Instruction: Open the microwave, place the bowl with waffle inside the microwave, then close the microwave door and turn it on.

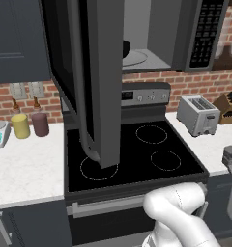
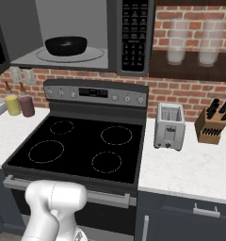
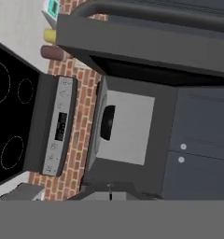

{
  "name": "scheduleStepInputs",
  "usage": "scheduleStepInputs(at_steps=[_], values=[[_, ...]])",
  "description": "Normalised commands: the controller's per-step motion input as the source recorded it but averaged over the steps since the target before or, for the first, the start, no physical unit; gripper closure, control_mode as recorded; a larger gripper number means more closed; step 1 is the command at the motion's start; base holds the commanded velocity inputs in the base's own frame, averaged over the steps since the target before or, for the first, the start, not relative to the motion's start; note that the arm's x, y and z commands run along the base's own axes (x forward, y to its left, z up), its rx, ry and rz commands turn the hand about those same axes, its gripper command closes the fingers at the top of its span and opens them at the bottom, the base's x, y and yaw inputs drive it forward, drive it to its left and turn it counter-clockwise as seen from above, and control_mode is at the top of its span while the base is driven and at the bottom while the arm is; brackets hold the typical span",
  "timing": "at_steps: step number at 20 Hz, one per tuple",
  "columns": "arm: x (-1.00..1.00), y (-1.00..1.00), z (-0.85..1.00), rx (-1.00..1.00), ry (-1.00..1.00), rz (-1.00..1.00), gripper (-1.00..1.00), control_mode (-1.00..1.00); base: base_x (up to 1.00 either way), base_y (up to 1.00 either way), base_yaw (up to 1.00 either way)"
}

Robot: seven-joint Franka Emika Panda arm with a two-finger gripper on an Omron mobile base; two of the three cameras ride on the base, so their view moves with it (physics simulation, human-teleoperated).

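Already, from the left base view, we see the microwave door (image 1: 96, 82) swung wide over the stove (image 1: 137, 149), so the cavity stays reachable. From the right base view, the bowl (image 2: 66, 45) sits on the turntable inside the microwave (image 2: 77, 35), placed for heating; we cannot see the waffle. From the hand view, we face the cavity with our hand (image 3: 110, 192) pinched shut, holding nothing.
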Motion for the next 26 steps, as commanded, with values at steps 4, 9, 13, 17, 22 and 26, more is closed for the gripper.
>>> scheduleStepInputs(at_steps=[4, 9, 13, 17, 22, 26], values=[[0.0, 0.3, -0.04, -0.06, 0.0, -0.17, 1.0, -1.0, 0.0, 0.0, 0.0], [0.0, 0.56, -0.09, -0.14, -0.07, -0.13, 1.0, -1.0, 0.0, 0.0, 0.0], [0.0, 0.6, 0.0, -0.15, -0.19, -0.11, 1.0, -1.0, 0.0, 0.0, 0.0], [0.0, 0.65, 0.0, -0.14, -0.15, -0.12, 1.0, -1.0, 0.0, 0.0, 0.0], [0.08, 0.71, -0.08, -0.14, -0.05, -0.13, 1.0, -1.0, 0.0, 0.0, 0.0], [0.62, 0.77, -0.38, -0.12, 0.02, -0.11, 1.0, -1.0, 0.0, 0.0, 0.0]])
